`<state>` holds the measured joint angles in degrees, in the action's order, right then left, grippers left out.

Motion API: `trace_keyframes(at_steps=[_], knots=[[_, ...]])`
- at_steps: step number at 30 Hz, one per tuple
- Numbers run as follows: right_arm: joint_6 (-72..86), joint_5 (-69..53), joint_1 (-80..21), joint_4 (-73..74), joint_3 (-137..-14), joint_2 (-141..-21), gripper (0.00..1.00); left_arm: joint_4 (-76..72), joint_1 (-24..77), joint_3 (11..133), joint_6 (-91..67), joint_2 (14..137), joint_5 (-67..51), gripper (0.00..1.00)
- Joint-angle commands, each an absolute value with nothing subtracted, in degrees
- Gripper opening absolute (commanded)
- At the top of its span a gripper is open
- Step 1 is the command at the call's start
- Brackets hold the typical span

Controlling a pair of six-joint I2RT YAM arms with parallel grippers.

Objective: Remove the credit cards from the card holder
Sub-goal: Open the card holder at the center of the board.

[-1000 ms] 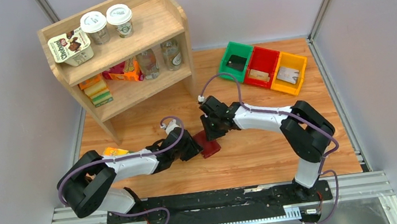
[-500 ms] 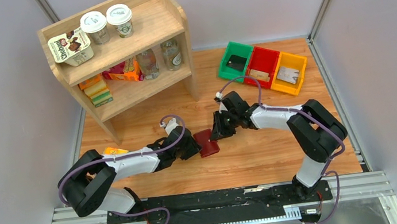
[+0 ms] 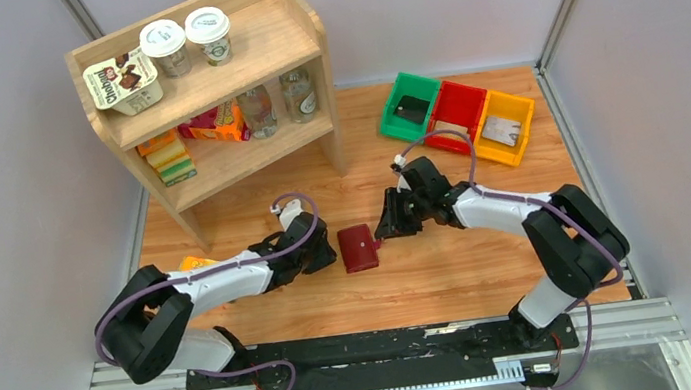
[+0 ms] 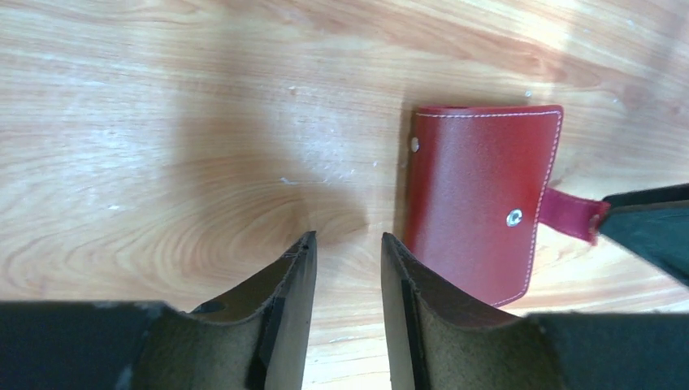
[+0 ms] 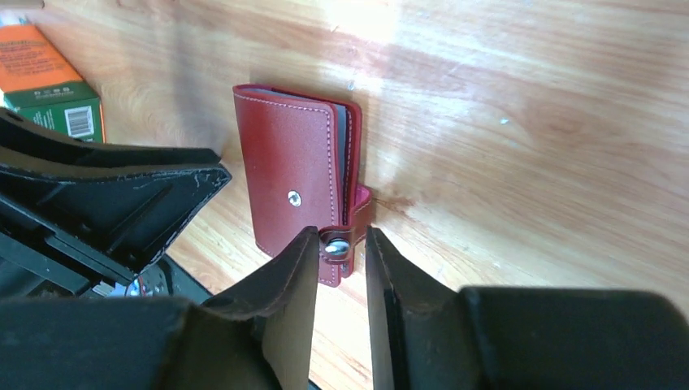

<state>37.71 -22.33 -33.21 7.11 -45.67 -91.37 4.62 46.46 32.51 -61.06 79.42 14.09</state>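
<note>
Ok so here's what we're looking at. The card holder [image 3: 360,248] lies flat on the wooden table [image 3: 454,282], pretty much dead centre of the overhead view, covers folded together. Its snap tab [image 4: 569,213] is off the stud and sticks out toward the right of the frame.

The right gripper [image 5: 341,236] comes in from the right. In its own wrist view the tab sits between the two fingers, and as far as we can see they're not pinched onto it. We can spot grey sleeve edges between the covers there, but we can't tell if any cards are inside.

The left gripper [image 4: 348,244] sits just beside the holder's left edge, fingers apart with only bare wood between them.

Upper right of the overhead view there's a green bin [image 3: 411,109], a red bin [image 3: 457,116] and a yellow bin [image 3: 505,121], each with something flat and card-like in it. An orange-and-green box [image 5: 49,89] shows at the upper left of the right wrist view.
</note>
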Motion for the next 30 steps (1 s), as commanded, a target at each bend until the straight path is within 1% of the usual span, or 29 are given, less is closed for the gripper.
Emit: trace_keyframes(at_steps=[1,2,4,6,8,10,12,14,16,22,30], knots=[[36.74,-14.42,-33.13,10.89,-45.17,-87.54,0.32,11.95,46.41,35.50,-54.24,76.82,15.47,0.47],[36.48,-14.33,-33.31,11.33,-45.52,-87.63,0.33,13.08,46.84,36.55,-53.88,76.73,15.38,0.48],[36.12,-13.36,-34.01,12.39,-46.58,-87.89,0.36,14.50,47.81,37.79,-53.17,76.55,15.82,0.55],[35.86,-12.66,-34.71,13.01,-47.37,-88.33,0.40,15.38,48.95,38.75,-52.91,76.46,16.17,0.60],[36.12,-12.57,-35.24,13.01,-47.72,-88.59,0.42,16.43,50.18,39.81,-52.74,76.64,17.22,0.63],[36.12,-12.92,-35.86,12.40,-47.81,-87.72,0.47,17.57,51.15,40.87,-52.56,77.25,18.02,0.64],[35.60,-12.48,-36.99,11.95,-47.99,-86.58,0.56,17.75,51.68,41.40,-52.65,78.05,18.19,0.65],[35.51,-11.43,-38.14,12.04,-48.77,-85.52,0.62,17.49,51.86,41.48,-53.08,78.66,18.19,0.65],[35.68,-10.20,-39.28,12.74,-50.00,-85.52,0.66,17.14,52.12,41.22,-53.70,79.19,18.11,0.66],[36.03,-6.07,-41.48,15.82,-55.54,-91.04,0.70,14.33,52.21,39.20,-56.60,79.80,17.93,0.66],[36.13,-1.06,-42.63,20.82,-58.53,-95.36,0.69,12.13,52.47,38.94,-58.53,82.09,17.49,0.66]])
